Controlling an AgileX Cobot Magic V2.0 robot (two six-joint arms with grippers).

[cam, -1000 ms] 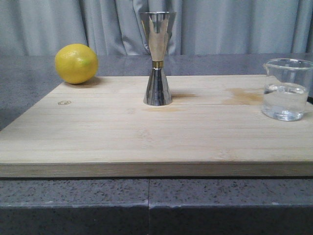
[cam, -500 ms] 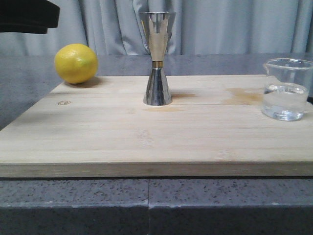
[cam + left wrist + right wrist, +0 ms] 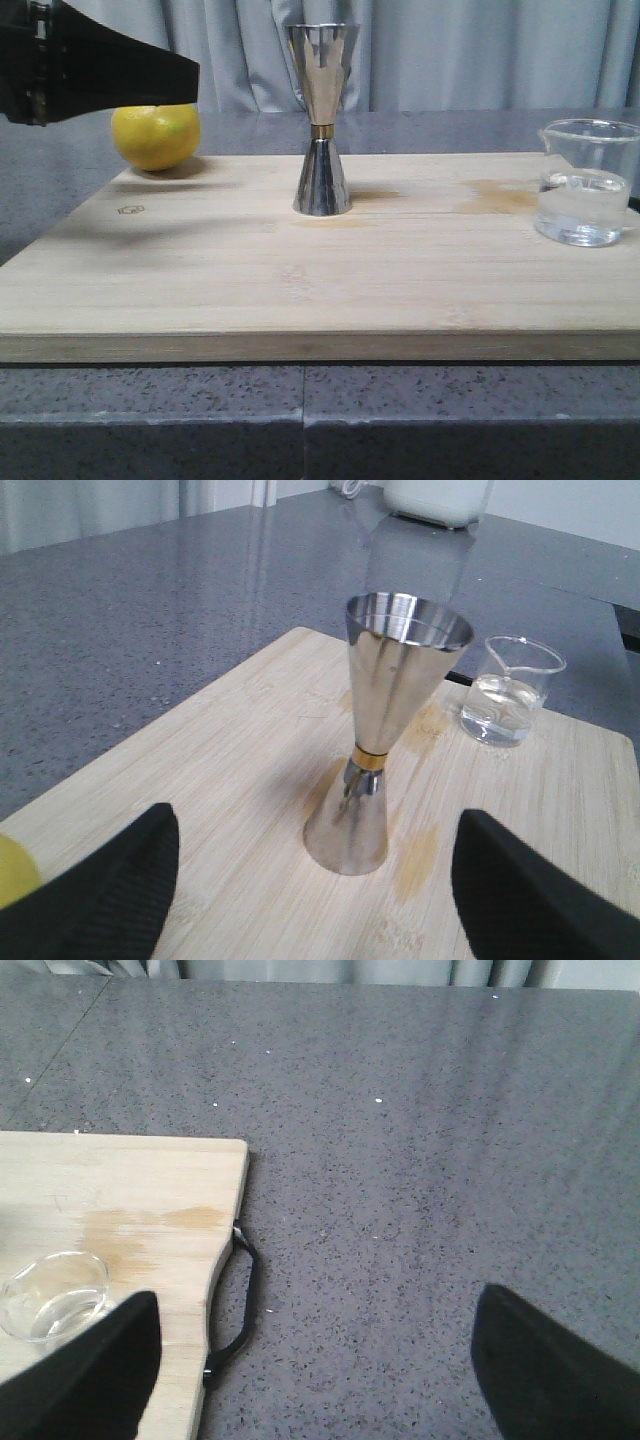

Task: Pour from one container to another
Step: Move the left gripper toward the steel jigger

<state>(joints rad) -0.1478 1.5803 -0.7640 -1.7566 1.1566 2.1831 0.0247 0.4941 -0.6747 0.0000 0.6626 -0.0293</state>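
The steel jigger (image 3: pixel 322 120) with its gold waist band stands upright at the back middle of the wooden board (image 3: pixel 300 280). At the board's right end sits the clear glass beaker (image 3: pixel 588 185), partly filled with clear liquid. My left gripper (image 3: pixel 150 75) hangs at the upper left, above the lemon and left of the jigger. In the left wrist view it (image 3: pixel 320 900) is open, with the jigger (image 3: pixel 385 730) standing ahead between the fingers and the beaker (image 3: pixel 510 690) beyond. My right gripper (image 3: pixel 315 1380) is open over the grey counter, with the beaker (image 3: pixel 55 1295) beside one finger.
A yellow lemon (image 3: pixel 155 135) lies at the board's back left corner, partly hidden by the left gripper. The board has a black loop handle (image 3: pixel 240 1300) at its right end. Grey speckled counter (image 3: pixel 420 1160) surrounds the board, and a curtain hangs behind.
My left gripper has come into the front view from the upper left and moved right, now covering the top of the lemon. Jigger and beaker have not moved.
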